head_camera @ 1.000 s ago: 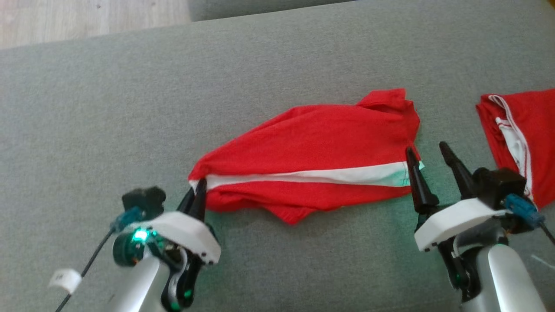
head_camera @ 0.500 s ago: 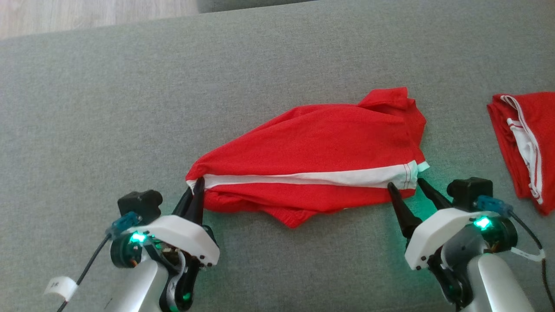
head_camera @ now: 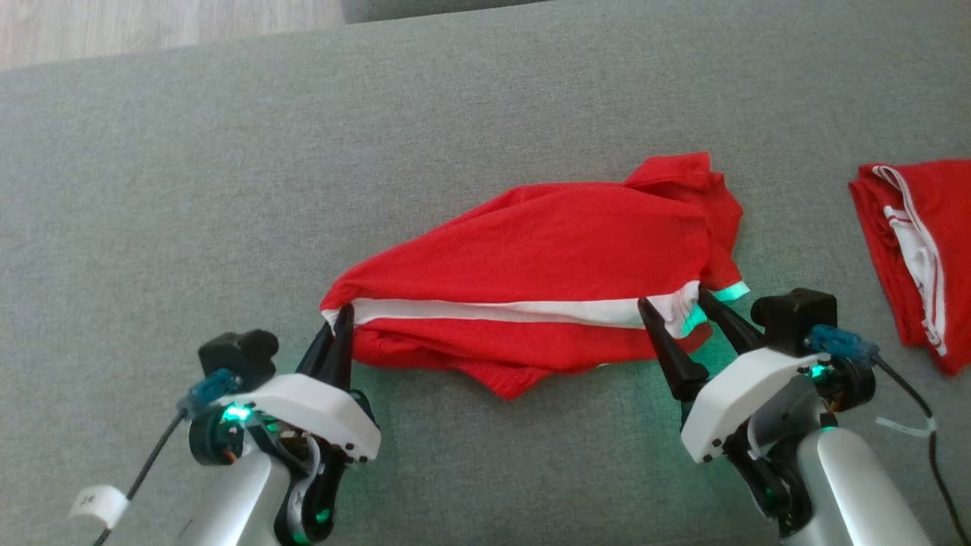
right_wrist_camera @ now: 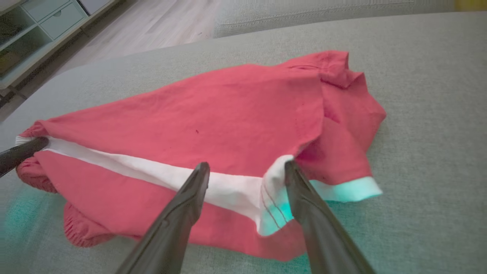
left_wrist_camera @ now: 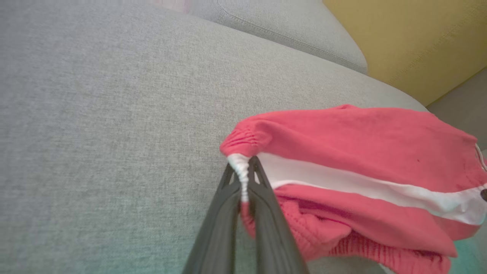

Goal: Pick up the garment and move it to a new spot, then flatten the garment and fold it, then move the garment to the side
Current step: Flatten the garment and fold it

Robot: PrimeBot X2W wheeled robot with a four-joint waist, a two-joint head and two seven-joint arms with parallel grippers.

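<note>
A red garment (head_camera: 546, 258) with a white stripe lies spread across the grey cushion (head_camera: 303, 152), creased at its far right end. My left gripper (head_camera: 340, 318) is shut on the garment's left corner; the left wrist view shows the white stripe end (left_wrist_camera: 240, 171) pinched between the two fingers of that gripper (left_wrist_camera: 243, 167). My right gripper (head_camera: 679, 303) is open, its fingers straddling the right end of the white stripe. In the right wrist view the garment (right_wrist_camera: 213, 114) lies under that gripper (right_wrist_camera: 247, 167), with the stripe's hem between its spread fingers.
A second red and white garment (head_camera: 918, 243) lies folded at the cushion's right edge. Wooden floor (head_camera: 152, 23) shows past the far left of the cushion. A yellow cushion (left_wrist_camera: 411, 34) stands behind, and pale shelves (right_wrist_camera: 34, 23) stand off to one side.
My right gripper has moved left and down from beside the garment onto its right end, still open. The left gripper has kept its hold on the left corner.
</note>
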